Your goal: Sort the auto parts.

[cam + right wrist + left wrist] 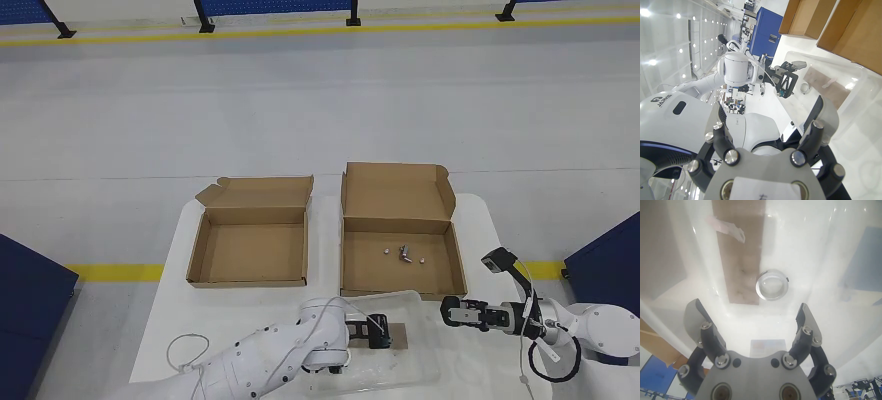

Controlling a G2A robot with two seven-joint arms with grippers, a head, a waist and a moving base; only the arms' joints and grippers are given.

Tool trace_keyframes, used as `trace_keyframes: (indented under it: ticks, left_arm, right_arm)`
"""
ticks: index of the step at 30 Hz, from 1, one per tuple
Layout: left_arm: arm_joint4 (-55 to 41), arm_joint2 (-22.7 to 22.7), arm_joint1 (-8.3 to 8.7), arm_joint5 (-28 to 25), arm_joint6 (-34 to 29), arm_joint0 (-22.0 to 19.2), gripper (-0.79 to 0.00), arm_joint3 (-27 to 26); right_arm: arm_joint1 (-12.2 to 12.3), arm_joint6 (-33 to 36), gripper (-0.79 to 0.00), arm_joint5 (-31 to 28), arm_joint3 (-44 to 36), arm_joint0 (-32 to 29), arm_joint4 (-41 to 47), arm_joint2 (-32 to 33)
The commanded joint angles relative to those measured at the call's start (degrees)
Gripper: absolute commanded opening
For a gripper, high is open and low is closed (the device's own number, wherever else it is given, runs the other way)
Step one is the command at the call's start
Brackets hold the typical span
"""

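Note:
A silver metal ring (772, 284) lies on the floor of a clear plastic bin (420, 360) at the table's front. A pale translucent clip (728, 230) lies farther in, over a brown strip (740, 256) under the bin. My left gripper (750, 305) hangs open just above the bin floor, short of the ring, with nothing between its fingers. In the top view it is my left gripper (380, 330) over the bin's left part. My right gripper (450, 312) is open beside the bin's right wall, empty. The right wrist view shows the ring (804, 88) and the left gripper (789, 75).
Two open cardboard boxes stand behind the bin. The left box (247, 250) has a bare floor. The right box (400, 265) holds a small metal part (405, 252) and two tiny white pieces. Blue cabinets flank the table.

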Motion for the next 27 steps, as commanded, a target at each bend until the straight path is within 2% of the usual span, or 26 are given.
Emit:
trace_keyframes:
  ticks: [1, 3, 6, 15, 18, 21, 27]
  left_arm:
    - [-0.16, -0.06, -0.19, 0.07, -0.19, -0.08, -0.274, 0.08]
    - [-0.22, -0.11, -0.34, 0.11, -0.35, -0.08, -0.397, 0.13]
    - [-0.32, -0.23, -0.52, 0.17, -0.35, 0.02, -0.465, 0.31]
    - [-0.02, -0.57, -0.87, -0.12, 0.50, 0.56, -0.526, 1.57]
    - [0.03, -0.48, -1.05, -0.39, 0.49, 0.67, -0.523, 1.77]
    - [-0.55, -0.63, -1.29, -0.31, 0.59, 0.74, -0.486, 2.30]
    - [-0.87, -0.63, -1.77, -0.89, 0.99, 0.61, -0.545, 3.23]
  right_arm:
    - [0.00, 0.00, 0.000, 0.00, 0.00, 0.00, 0.01, 0.00]
    - [0.00, 0.00, 0.000, 0.00, 0.00, 0.00, 0.01, 0.00]
    - [0.00, 0.00, 0.000, 0.00, 0.00, 0.00, 0.01, 0.00]
    - [0.00, 0.00, 0.000, 0.00, 0.00, 0.00, 0.01, 0.00]
    - [0.00, 0.00, 0.000, 0.00, 0.00, 0.00, 0.01, 0.00]
    - [0.00, 0.00, 0.000, 0.00, 0.00, 0.00, 0.01, 0.00]
    - [0.00, 0.00, 0.000, 0.00, 0.00, 0.00, 0.01, 0.00]
